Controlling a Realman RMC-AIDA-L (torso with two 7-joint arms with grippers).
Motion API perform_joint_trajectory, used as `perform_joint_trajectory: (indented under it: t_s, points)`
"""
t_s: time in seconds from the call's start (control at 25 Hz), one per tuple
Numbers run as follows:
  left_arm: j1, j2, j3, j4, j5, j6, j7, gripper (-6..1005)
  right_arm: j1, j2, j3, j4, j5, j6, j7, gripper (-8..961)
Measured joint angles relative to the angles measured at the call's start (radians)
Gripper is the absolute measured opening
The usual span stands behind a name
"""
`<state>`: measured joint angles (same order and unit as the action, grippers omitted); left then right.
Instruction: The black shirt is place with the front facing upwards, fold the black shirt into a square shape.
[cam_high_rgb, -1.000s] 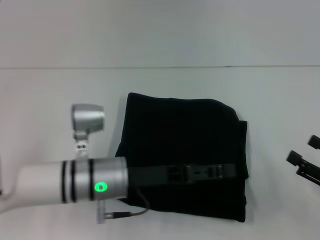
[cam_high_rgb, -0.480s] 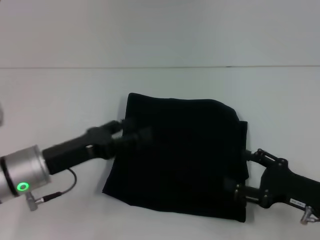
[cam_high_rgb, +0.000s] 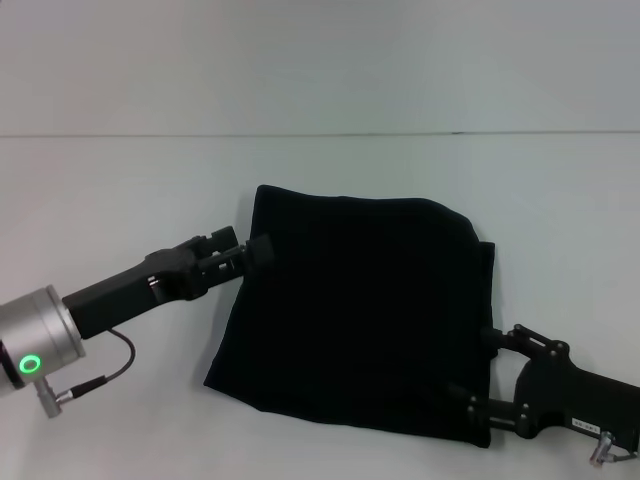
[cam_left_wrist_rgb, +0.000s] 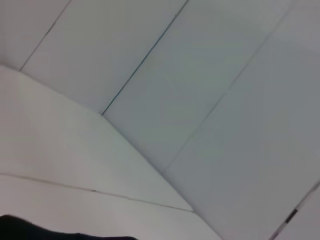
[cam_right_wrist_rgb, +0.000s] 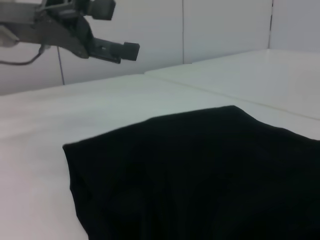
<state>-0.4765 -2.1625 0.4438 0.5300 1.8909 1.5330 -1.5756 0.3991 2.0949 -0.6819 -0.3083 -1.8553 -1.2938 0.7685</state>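
The black shirt (cam_high_rgb: 360, 310) lies on the white table, folded into a rough square; its lettering and neck label are hidden. It fills the lower part of the right wrist view (cam_right_wrist_rgb: 210, 175). My left gripper (cam_high_rgb: 245, 245) is open at the shirt's left edge, holding nothing. The right wrist view shows the left gripper (cam_right_wrist_rgb: 117, 30) raised above the table. My right gripper (cam_high_rgb: 478, 370) is open at the shirt's near right corner, its jaws both reaching in over the right edge.
The white table (cam_high_rgb: 120, 180) reaches back to a pale wall. A cable (cam_high_rgb: 105, 375) hangs from my left wrist near the table's front left. The left wrist view shows wall panels, table and a dark edge of the shirt.
My left arm has pulled back from across the shirt to its left edge. My right arm has come in from the right to the shirt's near right corner. The shirt's near left corner has come into view.
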Motion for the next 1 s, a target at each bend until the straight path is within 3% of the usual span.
perform_joint_trajectory:
  t_s: [0.2,0.4,0.64,1.0]
  points:
    - [-0.027,0.011,0.006,-0.002,0.018,-0.057,-0.108,951,-0.015,-0.003,0.009,-0.009,0.004,-0.004,-0.006,923]
    - [-0.071,0.026,0.041,-0.003,0.032,-0.185,-0.306,950,-0.062,-0.007,0.074,-0.025,0.021,-0.126,-0.056,923]
    - [-0.187,0.057,0.148,-0.005,0.239,-0.371,-0.653,950,-0.145,-0.007,0.089,-0.058,0.015,-0.258,-0.104,923]
    - [-0.244,0.058,0.183,-0.023,0.274,-0.476,-0.673,949,-0.185,-0.006,0.083,-0.053,-0.048,-0.285,-0.136,924]
